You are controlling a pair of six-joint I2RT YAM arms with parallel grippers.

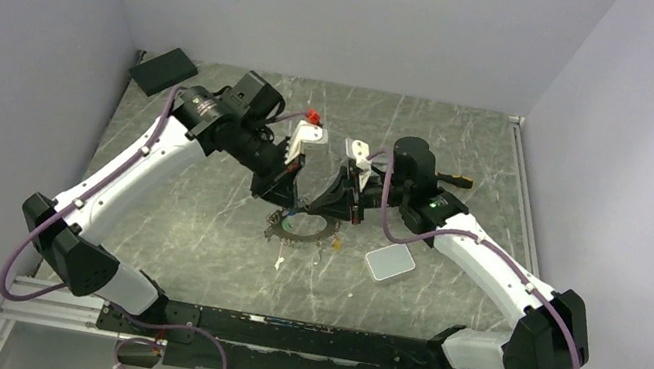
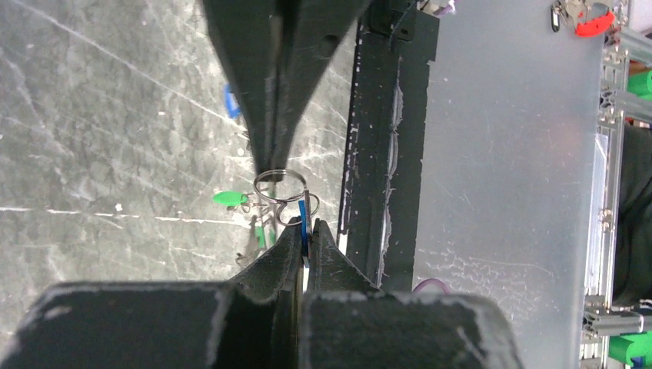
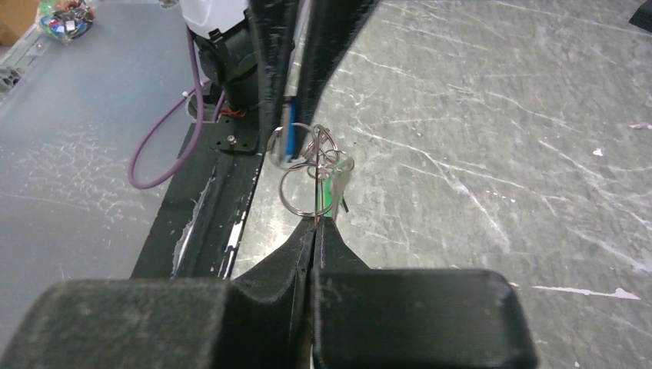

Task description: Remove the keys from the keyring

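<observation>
The toothed keyring with its keys lies just under both grippers at mid-table. My left gripper is shut on a blue tag of one key. My right gripper is shut on the edge of a thin wire ring linked to that blue tag. A green tag hangs beside the rings and also shows in the left wrist view. The two grippers face each other tip to tip, left and right.
A grey rounded square pad lies right of the ring. Small keys hang from the ring. A black pad sits back left, a red piece at the back, a dark tool behind the right arm.
</observation>
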